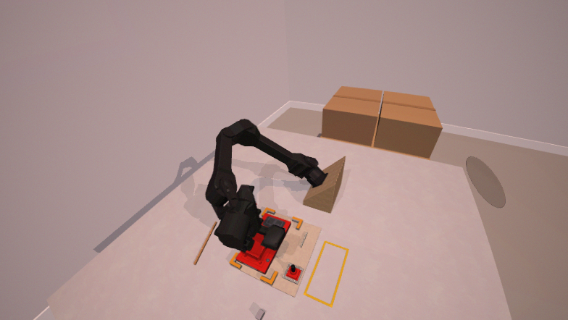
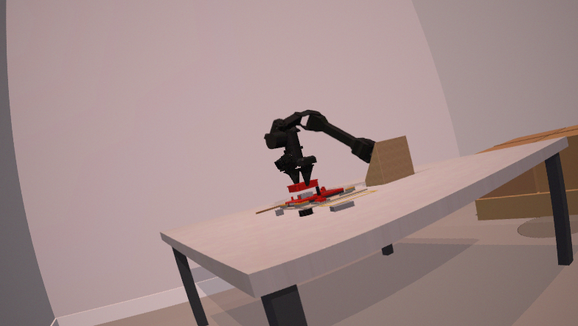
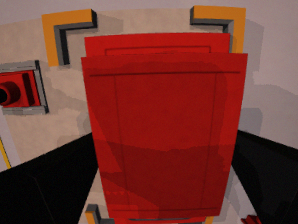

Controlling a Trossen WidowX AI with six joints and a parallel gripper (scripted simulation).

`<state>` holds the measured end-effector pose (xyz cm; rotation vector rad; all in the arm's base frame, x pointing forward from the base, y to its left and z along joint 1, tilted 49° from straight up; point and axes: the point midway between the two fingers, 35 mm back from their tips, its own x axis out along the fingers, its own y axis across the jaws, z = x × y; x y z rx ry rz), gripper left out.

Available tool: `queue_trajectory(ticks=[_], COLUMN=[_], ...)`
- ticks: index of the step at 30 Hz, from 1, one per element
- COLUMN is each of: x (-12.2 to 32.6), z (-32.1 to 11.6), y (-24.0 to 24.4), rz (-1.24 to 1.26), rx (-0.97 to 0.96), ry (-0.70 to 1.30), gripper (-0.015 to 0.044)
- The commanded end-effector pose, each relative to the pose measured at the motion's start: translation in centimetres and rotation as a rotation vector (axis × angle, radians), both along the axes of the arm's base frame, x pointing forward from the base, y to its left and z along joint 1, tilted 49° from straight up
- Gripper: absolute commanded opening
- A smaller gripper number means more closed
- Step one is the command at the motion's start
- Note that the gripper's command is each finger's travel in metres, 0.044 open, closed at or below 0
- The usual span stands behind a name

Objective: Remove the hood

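Gripper (image 2: 302, 178) clamped on red hood (image 2: 302, 186), held clear above toy car (image 2: 319, 197). Yellow marked area (image 1: 326, 273) off to one side, on table (image 1: 398, 238).

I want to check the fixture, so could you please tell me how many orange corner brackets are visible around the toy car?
4 in the top view: far-left, far-right, near-left, near-right. None seems hidden.

The top view looked down from high; the exterior view watched from far, low beside the worktop (image 2: 283, 246); the wrist view looked straight down, close. All shared the toy car (image 1: 258, 252).
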<state>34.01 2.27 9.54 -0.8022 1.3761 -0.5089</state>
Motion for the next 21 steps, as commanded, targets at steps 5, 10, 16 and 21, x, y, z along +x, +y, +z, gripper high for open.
queue_trajectory(ticks=[5, 10, 16, 21], x=[-0.4, -0.3, -0.6, -1.2], z=[2.3, 1.4, -1.7, -4.3], y=[2.8, 3.3, 6.6, 9.3], rz=[0.001, 0.008, 0.012, 0.012], rx=[0.01, 0.009, 0.023, 0.032], ry=[-0.009, -0.007, -0.005, -0.004], gripper=[0.0, 0.0, 0.0, 0.0])
